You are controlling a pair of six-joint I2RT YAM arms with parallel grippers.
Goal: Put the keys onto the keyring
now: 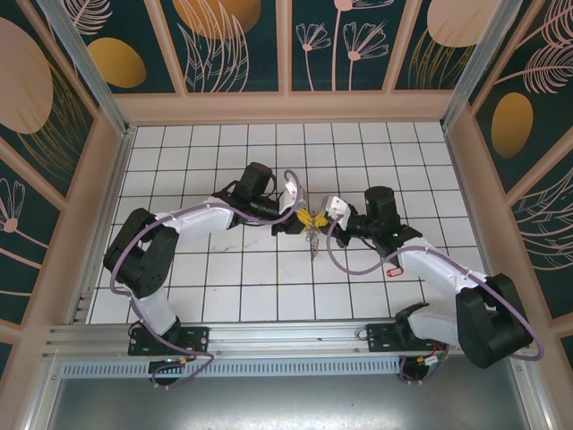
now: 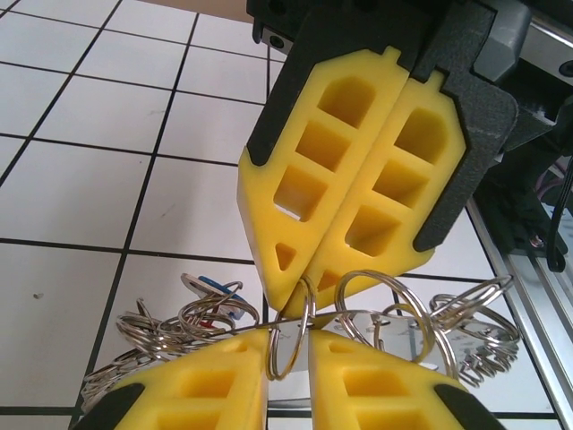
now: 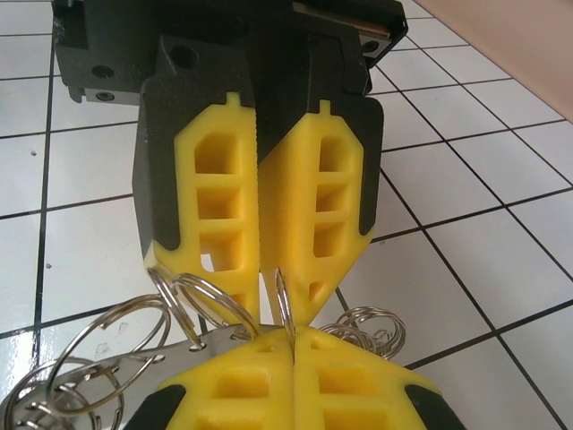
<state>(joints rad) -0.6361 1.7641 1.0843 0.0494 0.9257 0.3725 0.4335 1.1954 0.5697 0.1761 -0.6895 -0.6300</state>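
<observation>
My two grippers meet tip to tip at mid-table, left gripper [image 1: 304,219] and right gripper [image 1: 320,219], with the keyring [image 1: 312,236] hanging between and below them. In the right wrist view my right gripper [image 3: 294,345] is shut, pinching the edge of one small wire loop [image 3: 284,300]. In the left wrist view that same loop [image 2: 288,333] sits wedged across the narrow gap of my left gripper [image 2: 288,354]. The keyring's flat metal band [image 2: 376,324] runs behind the fingers, fringed with loops. A blue-tagged key [image 2: 215,286] hangs among the loops on the left. A red-tagged key [image 1: 391,266] lies on the tiles beside my right arm.
White tiled floor [image 1: 224,278] with black grout, boxed in by wooden walls [image 1: 286,107] at the back and both sides. An aluminium rail [image 1: 269,336] carrying the arm bases runs along the near edge.
</observation>
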